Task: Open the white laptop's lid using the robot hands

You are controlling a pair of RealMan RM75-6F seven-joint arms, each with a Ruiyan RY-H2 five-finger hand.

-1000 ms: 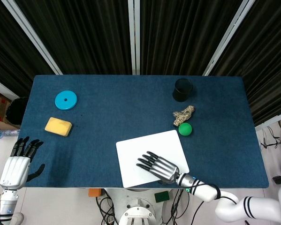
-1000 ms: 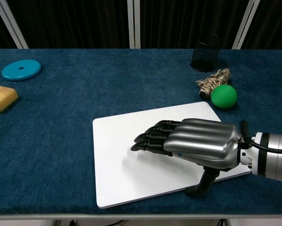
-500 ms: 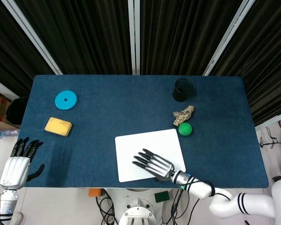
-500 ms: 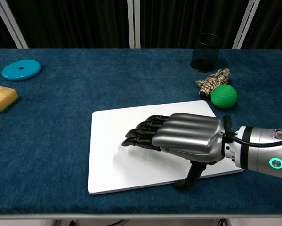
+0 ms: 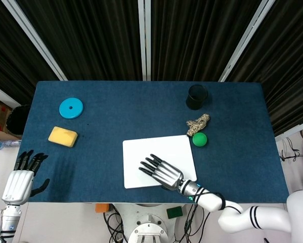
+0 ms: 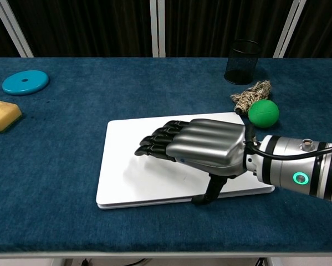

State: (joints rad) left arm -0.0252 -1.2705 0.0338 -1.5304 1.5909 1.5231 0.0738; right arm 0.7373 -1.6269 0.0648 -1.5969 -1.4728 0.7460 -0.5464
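Observation:
The white laptop (image 5: 159,153) (image 6: 127,177) lies closed and flat near the table's front edge, right of centre. My right hand (image 5: 160,172) (image 6: 196,145) rests palm down on its lid, fingers stretched toward the left. Its thumb (image 6: 210,190) hangs over the laptop's near edge. My left hand (image 5: 19,179) hovers off the table's front left corner, fingers apart and holding nothing; the chest view does not show it.
A green ball (image 5: 199,139) (image 6: 263,112) and a knot of rope (image 5: 197,124) (image 6: 251,93) lie just right of the laptop. A black cup (image 5: 196,96) (image 6: 241,54) stands behind them. A blue disc (image 5: 71,108) (image 6: 25,81) and a yellow sponge (image 5: 62,136) (image 6: 1,114) sit far left.
The right hand has moved left and toward the table's back, and the laptop has turned with it, its near edge now almost square to the table's front. The left hand has barely moved.

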